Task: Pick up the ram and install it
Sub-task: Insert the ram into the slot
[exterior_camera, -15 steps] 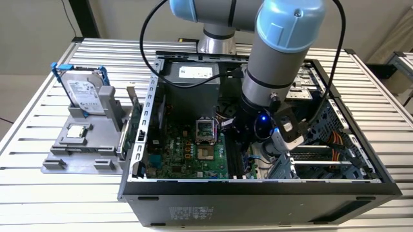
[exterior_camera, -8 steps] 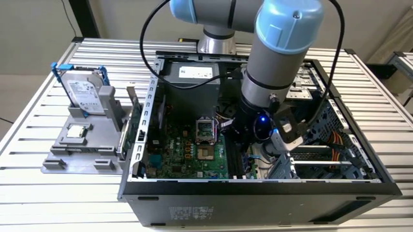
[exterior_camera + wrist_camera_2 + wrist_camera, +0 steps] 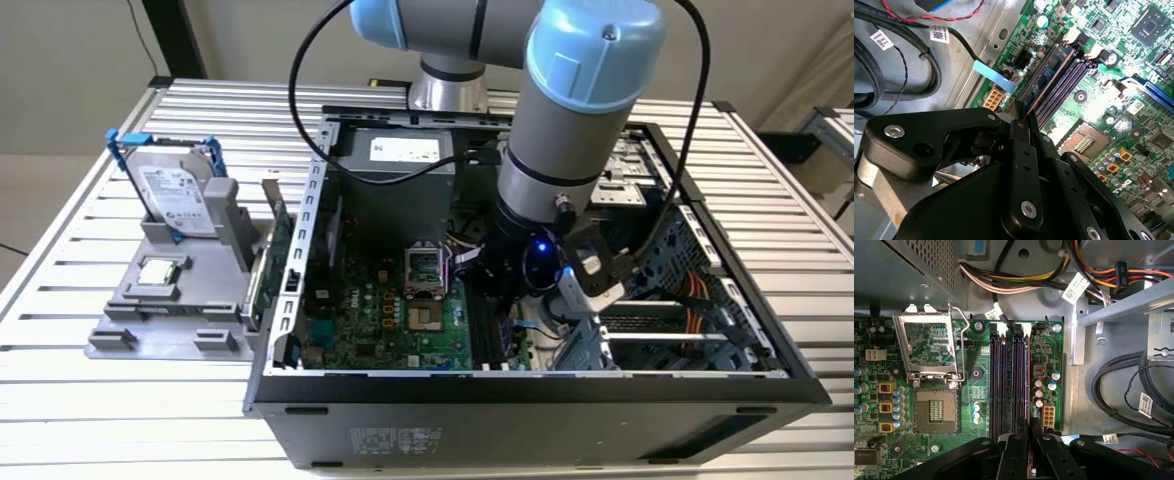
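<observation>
Black matte gripper (image 3: 1026,117) pinches thin flat ram (image 3: 1046,85) edge-on over long dark motherboard slots (image 3: 1009,385).

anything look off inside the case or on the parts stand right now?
One thing: the CPU socket on the motherboard sits empty with its retention frame flipped open, contacts exposed, while a processor chip lies on the grey stand outside the case. Otherwise tidy. The tool holds the ram edge-on along the memory slots.

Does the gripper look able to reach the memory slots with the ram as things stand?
Probably yes: the gripper holds the ram edge-on right over the memory slots, nothing lies between, and the cables sit off to the side.
</observation>
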